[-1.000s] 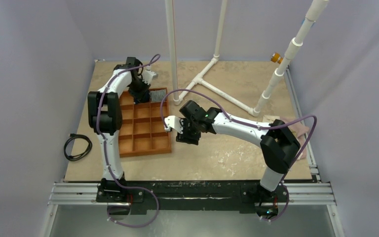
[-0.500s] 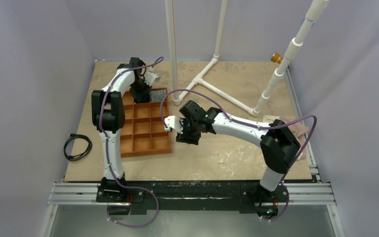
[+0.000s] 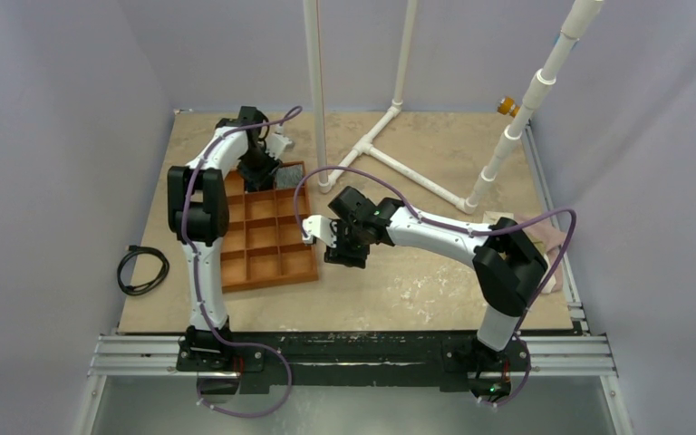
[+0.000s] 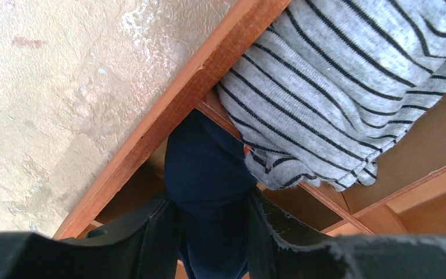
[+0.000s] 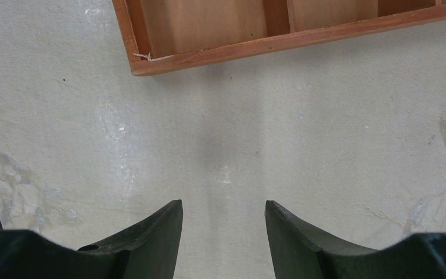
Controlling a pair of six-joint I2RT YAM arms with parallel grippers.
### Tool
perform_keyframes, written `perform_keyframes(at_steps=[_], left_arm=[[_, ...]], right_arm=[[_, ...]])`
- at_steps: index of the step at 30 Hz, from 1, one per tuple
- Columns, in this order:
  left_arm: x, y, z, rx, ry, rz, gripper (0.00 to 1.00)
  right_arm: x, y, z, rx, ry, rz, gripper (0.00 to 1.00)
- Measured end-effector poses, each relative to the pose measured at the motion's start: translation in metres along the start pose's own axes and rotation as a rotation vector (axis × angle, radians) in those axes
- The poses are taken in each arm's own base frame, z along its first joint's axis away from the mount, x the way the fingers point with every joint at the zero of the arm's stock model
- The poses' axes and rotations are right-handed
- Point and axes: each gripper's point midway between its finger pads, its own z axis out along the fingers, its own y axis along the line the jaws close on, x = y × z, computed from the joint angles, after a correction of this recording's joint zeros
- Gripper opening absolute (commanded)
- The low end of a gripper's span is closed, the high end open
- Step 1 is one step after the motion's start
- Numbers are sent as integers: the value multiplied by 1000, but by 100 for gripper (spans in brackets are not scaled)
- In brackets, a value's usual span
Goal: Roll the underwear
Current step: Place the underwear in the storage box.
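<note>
Since the underwear (image 4: 209, 174) sits as a dark, compact bundle down in a tray (image 4: 168, 110) compartment, I judge the rolling itself done and the step in hand to be stowing the roll. It lies against the tray's outer wall, in the cell next to the one holding a striped cloth (image 4: 337, 87). That cloth's corner hangs over the divider and touches the navy bundle.

The left hand (image 4: 212, 203) straddles the roll, one finger on each side and the cloth filling the gap between them. From the wrist view I cannot tell whether the fingers are pressing it or merely flanking it. In the overhead view this hand (image 3: 258, 172) is over the tray's far row.

The right hand (image 5: 223, 212) hangs released, fingers apart with nothing between them, over bare counter (image 5: 325, 133) just off a near tray corner.

The next move, as I read it, calls for the left fingers to part fully and rise straight up. Any fabric caught on a pad would drag the roll loose or out of its cell. The lift should also stay clear of the striped cloth's overhanging corner and the wall. The right hand need only stay clear.
</note>
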Motion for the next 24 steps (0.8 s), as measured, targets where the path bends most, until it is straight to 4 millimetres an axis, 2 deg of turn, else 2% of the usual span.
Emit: perform_keyframes(at_steps=[7,16,24], left_arm=[[2,-2,-3,15,5,-5,52],[-3,-7,-10,44,-19,-11,54],[-11,-7,-35,49,-76,-18,52]], right_arm=[[2,1,0,-4,7,1,53],[2,1,0,-2,8,1,53],[3,-1,0,9,17,1,53]])
